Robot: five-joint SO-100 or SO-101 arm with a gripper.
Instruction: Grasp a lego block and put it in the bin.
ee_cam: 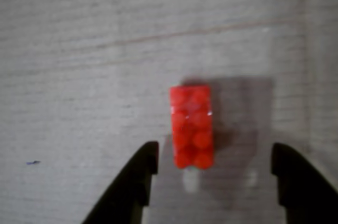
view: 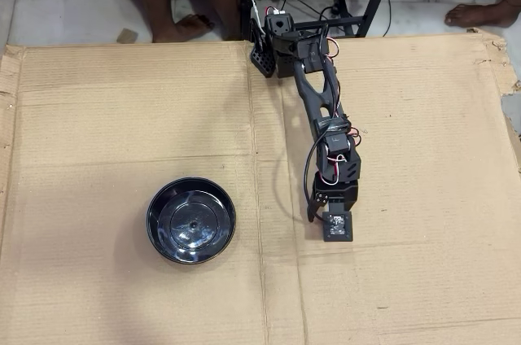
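Observation:
The red lego block (ee_cam: 191,127) lies flat on the cardboard, studs up, its long side pointing away from me in the wrist view. My gripper (ee_cam: 214,150) is open, with a black finger (ee_cam: 138,174) to the left of the block's near end and the other to its right, neither touching it. In the overhead view the gripper (view: 330,227) points down at the cardboard, right of centre, and hides the block. The black bowl (view: 150,220), the bin, stands empty well to the left of the gripper.
A large cardboard sheet (view: 122,101) covers the floor, with a seam running down its middle. The arm's base (view: 281,40) sits at the sheet's far edge. A person's feet (view: 183,28) and cables lie beyond that edge.

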